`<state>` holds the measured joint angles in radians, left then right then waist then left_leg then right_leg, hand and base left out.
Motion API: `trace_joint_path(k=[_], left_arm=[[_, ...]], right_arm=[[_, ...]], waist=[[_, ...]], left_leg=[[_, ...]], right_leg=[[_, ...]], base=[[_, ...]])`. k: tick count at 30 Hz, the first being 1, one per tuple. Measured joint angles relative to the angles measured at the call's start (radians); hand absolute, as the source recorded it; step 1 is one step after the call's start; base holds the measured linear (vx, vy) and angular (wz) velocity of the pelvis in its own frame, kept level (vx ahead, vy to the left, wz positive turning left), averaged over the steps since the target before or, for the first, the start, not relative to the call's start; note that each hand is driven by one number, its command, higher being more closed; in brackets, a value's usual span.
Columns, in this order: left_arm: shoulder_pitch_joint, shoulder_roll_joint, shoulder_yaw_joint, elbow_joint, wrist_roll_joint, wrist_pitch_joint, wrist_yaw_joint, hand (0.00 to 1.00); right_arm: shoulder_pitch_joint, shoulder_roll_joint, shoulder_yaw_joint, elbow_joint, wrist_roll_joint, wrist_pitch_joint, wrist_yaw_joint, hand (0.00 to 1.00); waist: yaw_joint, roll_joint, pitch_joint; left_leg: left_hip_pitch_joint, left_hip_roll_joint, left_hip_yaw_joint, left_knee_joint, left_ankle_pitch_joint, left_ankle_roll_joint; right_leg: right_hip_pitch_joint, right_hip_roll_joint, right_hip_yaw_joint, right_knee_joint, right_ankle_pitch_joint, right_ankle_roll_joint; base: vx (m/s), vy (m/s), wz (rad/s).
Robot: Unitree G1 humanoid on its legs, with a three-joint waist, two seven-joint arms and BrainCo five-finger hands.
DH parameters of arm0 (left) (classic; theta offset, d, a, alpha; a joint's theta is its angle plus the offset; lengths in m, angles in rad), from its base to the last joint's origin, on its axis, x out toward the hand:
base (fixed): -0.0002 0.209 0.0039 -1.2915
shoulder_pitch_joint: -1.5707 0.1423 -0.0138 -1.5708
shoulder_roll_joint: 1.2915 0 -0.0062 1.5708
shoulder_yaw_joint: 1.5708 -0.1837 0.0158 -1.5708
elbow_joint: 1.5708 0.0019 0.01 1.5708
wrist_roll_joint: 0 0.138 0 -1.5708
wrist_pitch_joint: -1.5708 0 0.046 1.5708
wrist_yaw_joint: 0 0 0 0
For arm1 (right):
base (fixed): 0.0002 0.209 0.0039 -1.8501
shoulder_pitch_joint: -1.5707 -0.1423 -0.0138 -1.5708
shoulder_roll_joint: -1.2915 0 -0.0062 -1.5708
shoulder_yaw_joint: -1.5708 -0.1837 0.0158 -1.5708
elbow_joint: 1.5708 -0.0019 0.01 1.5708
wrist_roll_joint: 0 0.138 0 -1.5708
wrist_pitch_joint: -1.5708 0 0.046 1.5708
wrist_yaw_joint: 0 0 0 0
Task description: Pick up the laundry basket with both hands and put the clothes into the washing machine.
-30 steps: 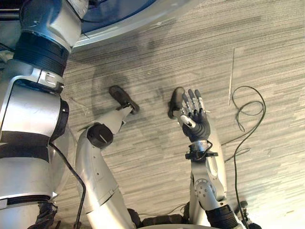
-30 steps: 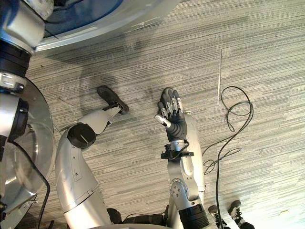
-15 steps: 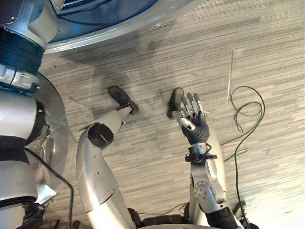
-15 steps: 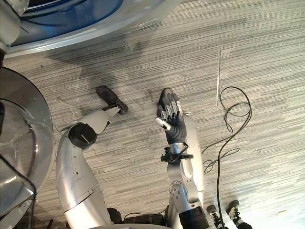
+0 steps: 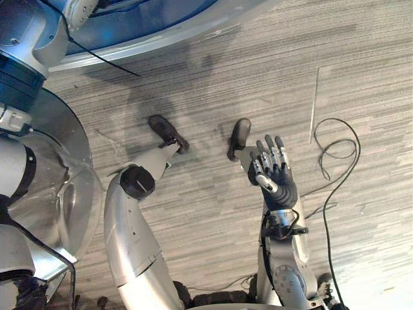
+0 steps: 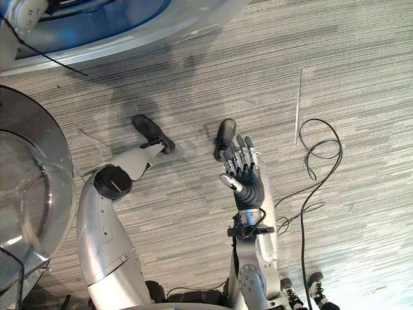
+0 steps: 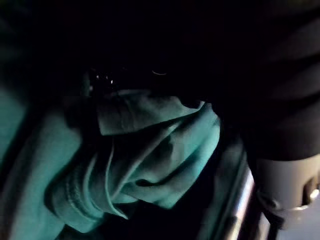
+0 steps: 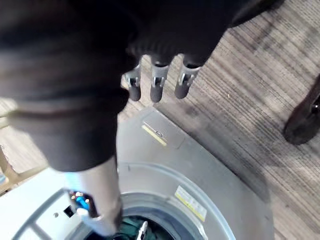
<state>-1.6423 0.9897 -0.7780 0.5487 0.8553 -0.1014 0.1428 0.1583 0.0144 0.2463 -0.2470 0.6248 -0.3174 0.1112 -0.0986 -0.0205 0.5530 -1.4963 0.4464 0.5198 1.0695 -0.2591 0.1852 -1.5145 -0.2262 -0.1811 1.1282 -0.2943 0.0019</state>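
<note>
The washing machine's pale round rim runs across the top of the eye views, with a blue-lit drum behind it. My left arm reaches up into that drum. In the left wrist view, teal cloth lies bunched in the dark drum just past my left hand's dark cover. My right hand hangs open over the carpet, palm down and holding nothing. Past its straight fingers, the right wrist view shows the machine's grey front and teal cloth in the opening.
The machine's round glass door stands swung open at my left, close to my left side. Grey striped carpet covers the floor, with a thin pale strip lying on it to the right.
My left arm has moved up and farther into the drum, uncovering the glass door at the left. My right hand has drifted a little down and to the right, still open.
</note>
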Motion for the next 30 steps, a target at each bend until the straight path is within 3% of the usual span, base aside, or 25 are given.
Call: trace_joint_path(k=[3,7,9,13,19,20,23,25,26,27,30], left_arm=[[0.003,-0.001,0.154,0.044,0.001,0.061,0.05,0.0],[-0.018,-0.02,0.363,0.139,-0.051,0.193,0.075,0.0],[-0.034,-0.031,0.408,0.157,-0.089,0.214,0.075,0.0],[-0.034,-0.041,0.44,0.157,-0.139,0.215,0.085,0.0],[-0.029,-0.039,0.429,0.153,-0.117,0.212,0.098,0.0],[-0.016,-0.019,0.37,0.119,-0.109,0.21,0.098,0.0],[0.059,0.052,0.201,-0.038,-0.092,0.123,0.093,0.0],[0.191,0.054,0.181,-0.086,-0.086,0.031,0.014,0.0],[0.215,0.049,0.181,-0.072,-0.092,0.024,-0.011,0.0],[0.241,0.034,0.182,-0.016,-0.157,0.027,-0.068,0.0],[0.185,-0.012,0.204,0.12,-0.388,0.09,-0.233,0.0]], right_arm=[[-0.001,0.004,0.001,-0.002,0.0,-0.009,-0.004,0.0],[-0.015,0.018,0.003,0.003,0.002,-0.008,-0.012,0.0],[-0.021,0.017,0.003,0.005,0.003,-0.006,-0.021,0.0],[-0.031,0.011,0.004,0.006,0.009,0.0,-0.026,0.0],[-0.041,-0.003,0.008,0.01,0.011,0.0,-0.039,0.0],[-0.041,-0.006,0.007,0.01,0.011,0.0,-0.045,0.0],[-0.042,-0.021,0.008,0.01,0.012,-0.001,-0.043,0.0],[-0.057,-0.022,0.008,0.026,0.012,0.006,-0.042,0.0],[-0.058,-0.021,0.008,0.026,0.012,0.01,-0.042,0.0],[-0.058,-0.021,0.008,0.026,0.011,0.017,-0.043,0.0],[-0.059,-0.023,0.0,0.022,0.001,0.055,-0.042,0.0]], waist=[[0.0,0.0,0.0],[0.0,0.0,0.0],[0.0,0.0,0.0],[0.001,0.0,0.0],[0.002,0.0,0.0],[0.002,0.0,0.0],[0.005,0.0,0.0],[0.003,0.0,0.0],[0.001,0.0,0.0],[0.002,0.0,0.0],[0.007,-0.001,-0.001]], left_leg=[[-0.002,0.0,0.003,-0.004,0.003,-0.005],[-0.003,0.008,0.002,-0.007,0.007,-0.008],[-0.004,0.008,0.001,-0.012,0.013,-0.005],[-0.008,0.007,-0.003,-0.025,0.027,-0.01],[-0.008,0.007,-0.005,-0.031,0.032,-0.009],[-0.008,0.007,-0.005,-0.032,0.032,-0.008],[-0.007,0.006,-0.007,-0.032,0.035,-0.003],[-0.001,0.005,-0.012,-0.035,0.034,-0.007],[0.0,0.003,-0.012,-0.039,0.035,-0.009],[0.001,0.003,-0.01,-0.048,0.039,-0.015],[0.002,0.006,-0.006,-0.062,0.046,-0.027]], right_leg=[[-0.007,0.002,0.003,0.0,0.0,0.0],[-0.007,0.015,0.001,-0.007,0.008,-0.013],[-0.007,0.016,-0.003,-0.009,0.01,-0.017],[-0.007,0.016,-0.012,-0.017,0.014,-0.023],[-0.006,0.017,-0.016,-0.022,0.016,-0.026],[-0.006,0.016,-0.016,-0.022,0.016,-0.026],[-0.003,0.015,-0.018,-0.021,0.016,-0.026],[0.009,0.015,-0.024,-0.025,0.015,-0.025],[0.01,0.015,-0.023,-0.028,0.014,-0.023],[0.009,0.017,-0.024,-0.038,0.014,-0.023],[0.01,0.021,-0.029,-0.051,0.016,-0.024]], base=[[-0.06,0.008,0.0],[-0.07,0.005,-0.05],[-0.06,0.003,0.01],[-0.07,0.001,0.02],[-0.07,0.003,0.0],[-0.07,0.007,0.01],[-0.07,0.007,0.01],[-0.06,0.005,0.02],[-0.07,0.001,-0.01],[-0.08,0.0,-0.02],[-0.09,-0.004,0.01]])
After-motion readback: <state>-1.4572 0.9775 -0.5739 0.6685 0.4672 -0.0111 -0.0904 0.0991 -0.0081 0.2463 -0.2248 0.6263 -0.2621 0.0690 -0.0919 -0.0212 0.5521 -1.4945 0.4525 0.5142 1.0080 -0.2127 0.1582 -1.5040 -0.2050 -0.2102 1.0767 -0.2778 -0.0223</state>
